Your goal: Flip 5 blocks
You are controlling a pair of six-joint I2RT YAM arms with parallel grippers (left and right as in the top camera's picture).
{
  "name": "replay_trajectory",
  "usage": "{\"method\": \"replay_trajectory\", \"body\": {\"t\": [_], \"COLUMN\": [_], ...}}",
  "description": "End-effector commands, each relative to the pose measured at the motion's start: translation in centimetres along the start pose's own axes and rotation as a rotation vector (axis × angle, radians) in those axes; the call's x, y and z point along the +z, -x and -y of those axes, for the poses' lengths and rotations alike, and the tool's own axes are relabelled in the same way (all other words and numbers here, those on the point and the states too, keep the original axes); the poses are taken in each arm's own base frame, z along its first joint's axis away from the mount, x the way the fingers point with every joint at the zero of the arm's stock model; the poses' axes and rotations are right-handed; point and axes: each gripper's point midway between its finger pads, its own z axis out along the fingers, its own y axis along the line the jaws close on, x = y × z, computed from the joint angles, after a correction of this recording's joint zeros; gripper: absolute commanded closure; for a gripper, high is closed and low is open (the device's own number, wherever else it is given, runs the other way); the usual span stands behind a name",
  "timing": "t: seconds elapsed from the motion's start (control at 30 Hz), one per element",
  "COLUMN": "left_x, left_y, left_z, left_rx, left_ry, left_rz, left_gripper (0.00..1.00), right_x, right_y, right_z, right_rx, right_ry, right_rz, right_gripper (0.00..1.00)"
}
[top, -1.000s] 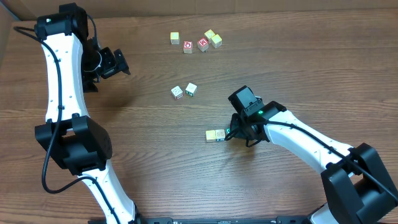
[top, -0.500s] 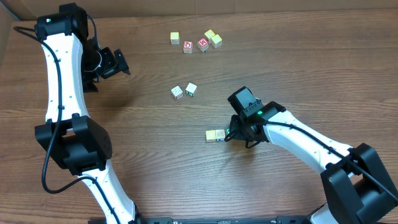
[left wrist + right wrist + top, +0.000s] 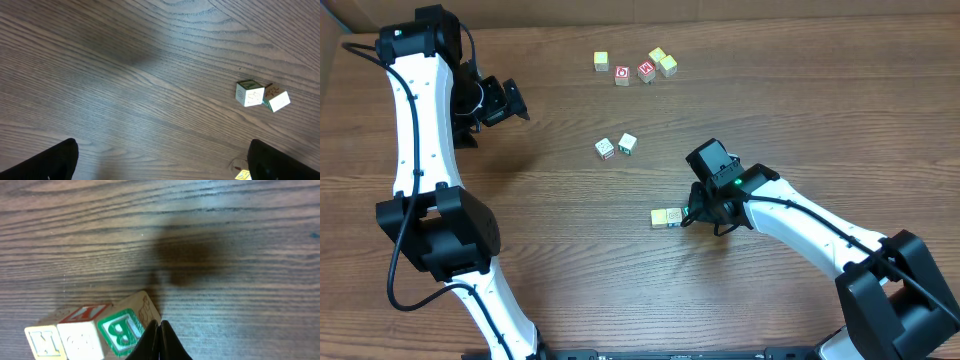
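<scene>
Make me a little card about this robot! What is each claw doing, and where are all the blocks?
left claw: wide open, empty, far from every block
right claw: shut, tip low beside the green B block
next to the B block: yellow block, side by side
middle of table: two white blocks, close together
far side: three pale blocks and two red-topped blocks
table: brown wood

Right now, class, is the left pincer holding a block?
No, the left pincer stands wide open, with nothing in it.
</scene>
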Motion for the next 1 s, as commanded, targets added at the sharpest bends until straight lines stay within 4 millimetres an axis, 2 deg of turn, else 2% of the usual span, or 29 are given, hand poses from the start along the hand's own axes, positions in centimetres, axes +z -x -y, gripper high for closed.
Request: {"method": "replay_trajectory", "body": {"t": [0.0, 0.97], "left_x": [-1.3, -1.3], "left_y": [-0.1, -0.1], "left_z": [0.4, 0.4], "left_rx": [-0.002, -0.002], "left_ry": [-0.009, -0.009], "left_rz": [0.036, 0.036], "left_gripper": [0.0, 0.0], "right_x": [0.8, 0.5], "right_y": [-1.0, -3.0], "right_z": [0.7, -1.0], "right_rx": [0.002, 0.006], "right_ry": [-0.018, 0.089], "right_rz": [-0.014, -0.132], "right_gripper": [0.96, 0.96]}}
